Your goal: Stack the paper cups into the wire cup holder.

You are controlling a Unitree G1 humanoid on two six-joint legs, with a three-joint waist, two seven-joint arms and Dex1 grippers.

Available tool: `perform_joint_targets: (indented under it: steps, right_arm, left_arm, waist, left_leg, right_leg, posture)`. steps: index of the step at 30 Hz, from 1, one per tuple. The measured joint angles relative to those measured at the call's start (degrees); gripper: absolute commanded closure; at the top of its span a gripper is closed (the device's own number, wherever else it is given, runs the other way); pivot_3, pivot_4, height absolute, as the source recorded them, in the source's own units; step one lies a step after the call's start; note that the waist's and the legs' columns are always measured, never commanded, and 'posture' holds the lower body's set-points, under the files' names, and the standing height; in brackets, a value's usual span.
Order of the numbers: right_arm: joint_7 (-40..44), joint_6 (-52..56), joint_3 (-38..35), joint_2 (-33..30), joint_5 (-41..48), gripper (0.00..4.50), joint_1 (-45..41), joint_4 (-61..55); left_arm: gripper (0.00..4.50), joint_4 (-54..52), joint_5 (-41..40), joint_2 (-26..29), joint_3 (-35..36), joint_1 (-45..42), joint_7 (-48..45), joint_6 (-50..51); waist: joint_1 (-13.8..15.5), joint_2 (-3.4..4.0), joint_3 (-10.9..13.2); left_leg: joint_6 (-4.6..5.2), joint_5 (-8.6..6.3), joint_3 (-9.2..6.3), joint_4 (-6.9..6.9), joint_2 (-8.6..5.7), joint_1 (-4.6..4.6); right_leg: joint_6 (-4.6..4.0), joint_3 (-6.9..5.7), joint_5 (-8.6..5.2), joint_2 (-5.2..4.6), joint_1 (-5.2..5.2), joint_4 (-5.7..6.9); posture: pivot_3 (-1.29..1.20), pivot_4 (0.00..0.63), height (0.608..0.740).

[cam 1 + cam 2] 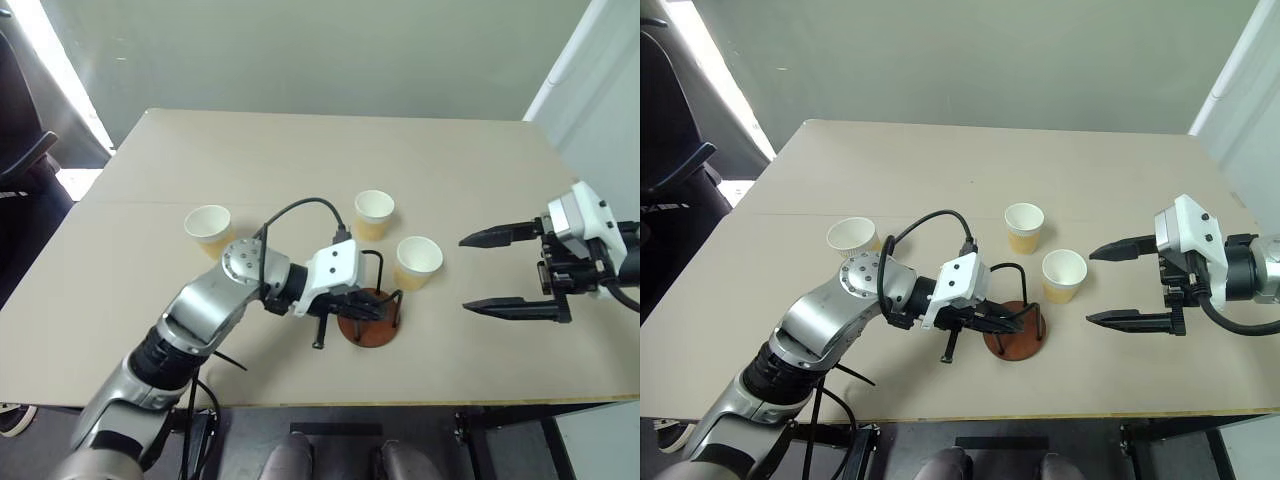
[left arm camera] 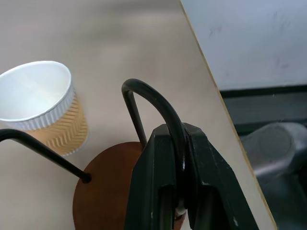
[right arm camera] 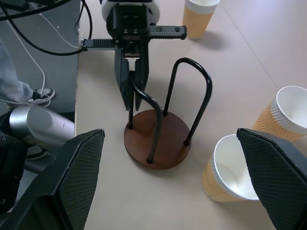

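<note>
Near the front edge of the tabletop [image 1: 150, 360], the left hand [image 2: 176, 167] pinches one loop of the wire cup holder [image 1: 367, 318] (reddish-brown base). Three paper cups [image 1: 418, 262] stand empty behind it. Off to the right, the right hand [image 1: 500, 270] hangs wide open.

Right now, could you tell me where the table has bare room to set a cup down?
The far half of the table, beyond the paper cups, lies bare, as does the near edge strip. It is crowded around the wire cup holder, where the left gripper clamps a loop and two cups stand close.
</note>
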Motion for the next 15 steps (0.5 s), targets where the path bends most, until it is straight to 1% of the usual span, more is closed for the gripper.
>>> perform_joint_targets:
  steps: [3, 5, 6, 11, 15]
  right_arm:
    - [0.0, 0.0, 0.0, -0.1, 0.0, 0.0, 0.0, -0.1]
    - [0.0, 0.0, 0.0, -0.2, 0.0, 0.0, 0.0, -0.1]
    - [0.0, 0.0, 0.0, -0.3, 0.0, 0.0, 0.0, -0.1]
    - [-0.1, -0.5, 1.0, -0.5, -1.1, 0.0, -0.5, 0.4]
    - [0.0, -1.9, 3.9, -0.6, -3.3, 0.0, -1.5, 1.7]
  left_arm:
    - [4.42, -0.2, 1.4, 0.1, -1.2, 0.0, 0.7, -1.2]
    - [3.85, -0.2, 1.3, 0.3, -1.2, 0.0, 0.7, -1.0]
    - [3.69, 0.1, 1.4, 0.6, -1.4, 0.1, 0.7, -0.5]
    - [1.87, 1.4, 1.3, 2.0, -1.5, 0.8, 0.4, 1.3]
    - [0.46, 1.2, 1.9, 2.4, -1.5, 0.8, 0.9, 1.2]
  waist:
    - [0.0, 0.0, 0.0]
    - [0.0, 0.02, 0.0]
    - [0.0, 0.03, 0.0]
    - [0.0, 0.02, 0.0]
    - [0.1, 0.02, 0.0]
  left_leg:
    - [0.01, 0.0, 0.0, 0.01, 0.0, 0.05]
    - [0.01, 0.0, 0.0, 0.0, 0.0, 0.08]
    - [0.01, 0.0, 0.0, 0.0, 0.0, 0.08]
    - [0.08, -0.05, 0.0, 0.01, -0.03, 0.02]
    - [0.12, -0.08, -0.01, -0.01, -0.03, -0.01]
  right_leg:
    - [0.0, 0.0, 0.0, 0.0, 0.06, 0.0]
    - [0.0, 0.01, 0.0, 0.0, 0.09, 0.01]
    - [0.0, 0.01, 0.0, 0.0, 0.09, 0.01]
    - [0.0, 0.02, 0.0, -0.02, 0.05, -0.04]
    - [0.01, 0.03, 0.0, -0.04, 0.05, -0.09]
  posture:
    - [0.0, 0.15, 0.74]
    - [0.0, 0.15, 0.74]
    - [0.0, 0.15, 0.74]
    - [0.0, 0.15, 0.74]
    - [0.0, 0.15, 0.74]
